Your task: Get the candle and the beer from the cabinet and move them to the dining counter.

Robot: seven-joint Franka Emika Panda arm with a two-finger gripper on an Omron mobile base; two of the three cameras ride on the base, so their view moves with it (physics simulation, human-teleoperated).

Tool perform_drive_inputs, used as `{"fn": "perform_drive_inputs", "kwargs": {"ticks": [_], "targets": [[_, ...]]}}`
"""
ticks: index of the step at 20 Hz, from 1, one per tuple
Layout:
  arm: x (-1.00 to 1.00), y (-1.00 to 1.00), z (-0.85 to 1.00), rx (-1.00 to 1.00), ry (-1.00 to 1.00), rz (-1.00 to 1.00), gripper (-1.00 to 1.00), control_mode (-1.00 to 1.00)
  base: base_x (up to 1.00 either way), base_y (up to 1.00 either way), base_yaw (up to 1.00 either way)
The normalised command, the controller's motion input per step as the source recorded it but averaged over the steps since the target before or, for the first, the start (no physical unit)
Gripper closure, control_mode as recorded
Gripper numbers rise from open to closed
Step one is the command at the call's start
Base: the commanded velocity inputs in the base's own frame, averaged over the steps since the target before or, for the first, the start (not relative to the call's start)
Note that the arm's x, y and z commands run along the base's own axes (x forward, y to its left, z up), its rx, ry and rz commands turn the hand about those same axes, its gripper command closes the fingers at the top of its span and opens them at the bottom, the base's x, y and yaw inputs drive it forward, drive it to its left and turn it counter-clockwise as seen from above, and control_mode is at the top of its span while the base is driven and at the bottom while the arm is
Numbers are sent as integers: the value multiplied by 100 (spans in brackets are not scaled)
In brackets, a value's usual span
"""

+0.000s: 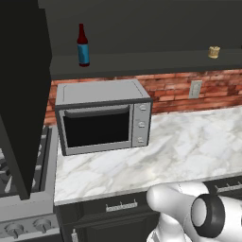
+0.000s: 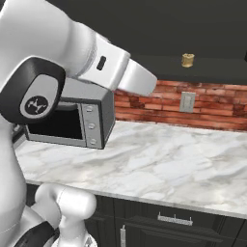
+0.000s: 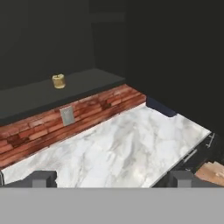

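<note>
The cabinet [image 1: 142, 28] is a flat matte black box along the wall, its front open so the dark shelf floor shows; a tall black panel, which may be its open door, stands at the left of the left base view. Below it runs a strip of rough red brick wall [image 1: 175, 90] with a pale grey outlet plate [image 1: 195, 89] set in it. The counter [image 1: 160, 151] is a smooth slab of white-grey veined marble over dark drawer fronts with short silver pulls [image 1: 121, 206]. On its left end sits a boxy silver toaster oven [image 1: 101, 116] with a dark glass door and three round knobs down its right side. Left of that, part of a grey stove [image 1: 26, 208] with round knobs shows.

The beer [image 1: 83, 46] stands upright on the cabinet shelf above the oven: a slim dark red-brown bottle with a narrow neck and a blue label. The candle [image 1: 214, 52] is a squat tan-yellow cylinder on the same shelf, well apart from the beer, above the outlet. Nothing stands in front of either.

In the hand view the claw [image 3: 111, 178] hangs above the counter with its two dark tips wide apart, nothing between them, and the candle [image 3: 58, 81] far ahead.
</note>
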Motion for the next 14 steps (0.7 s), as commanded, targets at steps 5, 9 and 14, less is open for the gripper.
{"fn": "perform_drive_inputs", "kwargs": {"ticks": [5, 9, 14], "targets": [[9, 7, 0, 13, -4, 16, -100, -100, 0, 0, 0], [38, 15, -4, 0, -7, 13, -100, -100, 0, 0, 0], [39, 34, -25, -8, -3, 14, -100, -100, 0, 0, 0]]}}
